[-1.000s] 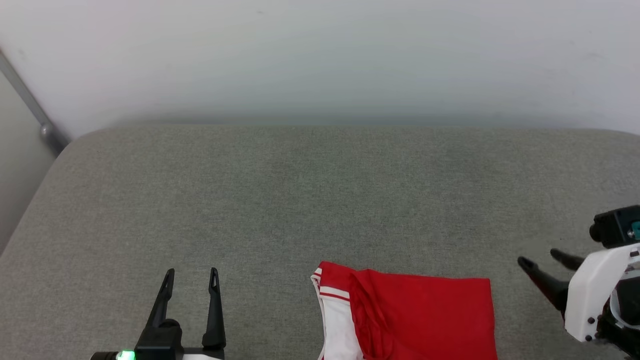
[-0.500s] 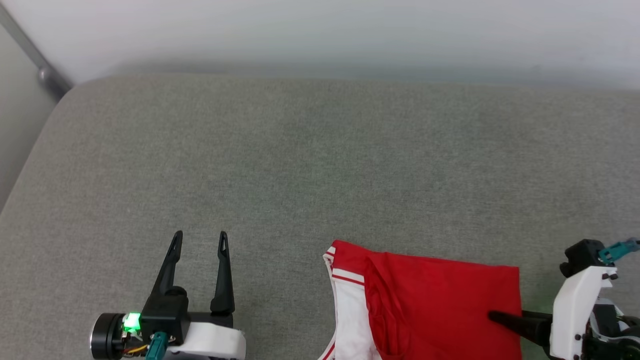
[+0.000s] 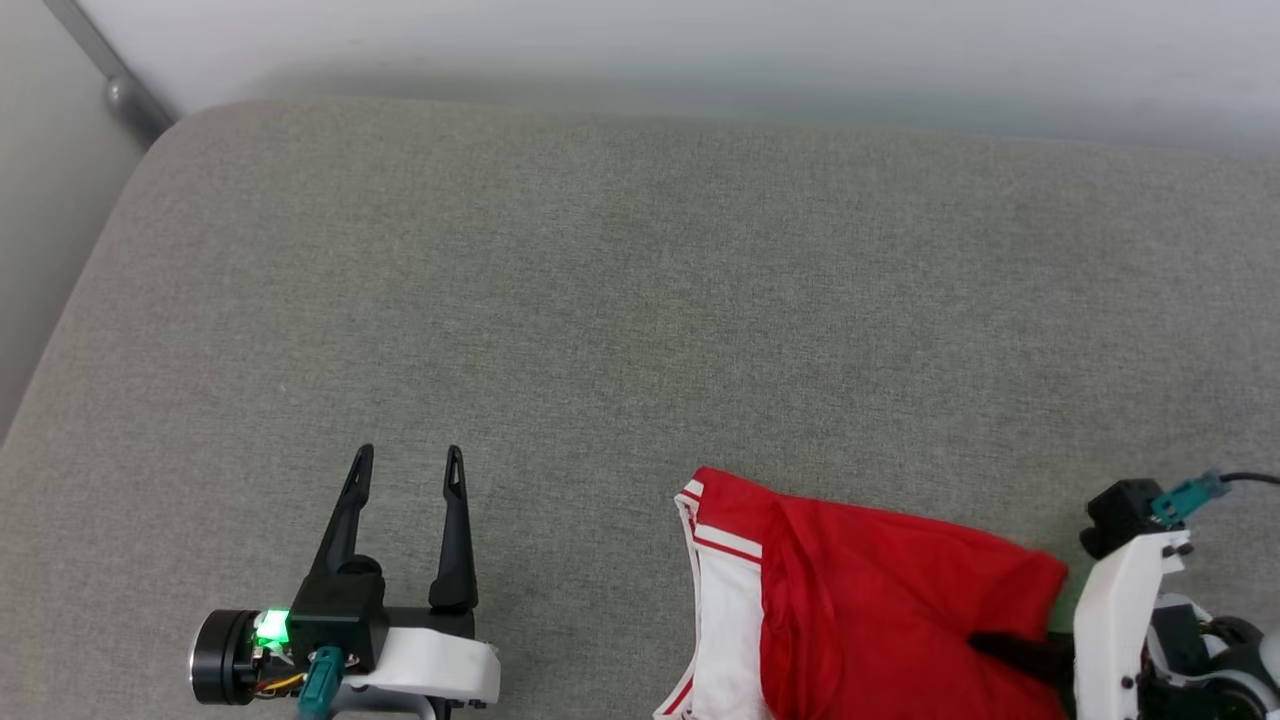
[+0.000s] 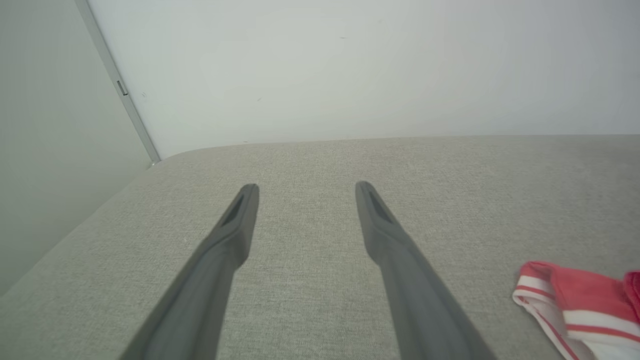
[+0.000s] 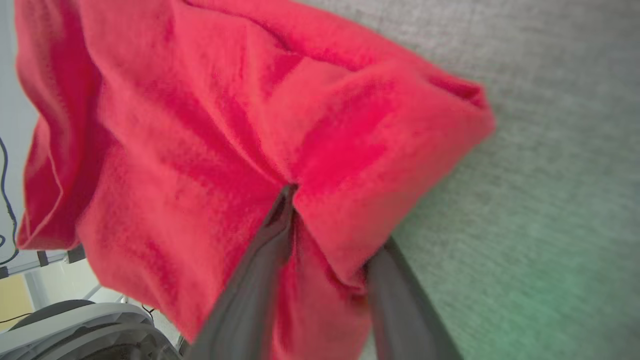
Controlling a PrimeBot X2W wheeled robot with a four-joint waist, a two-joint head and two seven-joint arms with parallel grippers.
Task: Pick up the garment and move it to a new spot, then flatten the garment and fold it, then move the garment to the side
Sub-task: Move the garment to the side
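Observation:
The garment (image 3: 870, 600) is a red shirt with a white, red-striped sleeve, lying folded at the near right of the grey padded surface (image 3: 600, 300). My right gripper (image 3: 985, 645) comes in from the right. One dark finger lies on top of the garment's right edge and the other is hidden beneath. In the right wrist view a bunched fold of the garment (image 5: 200, 125) fills the gap of the right gripper (image 5: 320, 210), and that corner bulges up off the surface. My left gripper (image 3: 410, 455) stands open over bare padding to the left. The left wrist view has the left gripper (image 4: 306, 187) empty and the garment's sleeve (image 4: 575, 300) at its lower right.
A pale wall (image 3: 700, 40) runs along the far edge of the padding. A grey metal bar (image 3: 110, 70) slants down at the far left corner. The padding's left edge (image 3: 60, 340) drops away. Wide bare padding lies beyond and left of the garment.
My right gripper has moved left onto the garment's right edge and closed in on a fold, which now bulges up. The head view has tilted down. The left gripper stays open.

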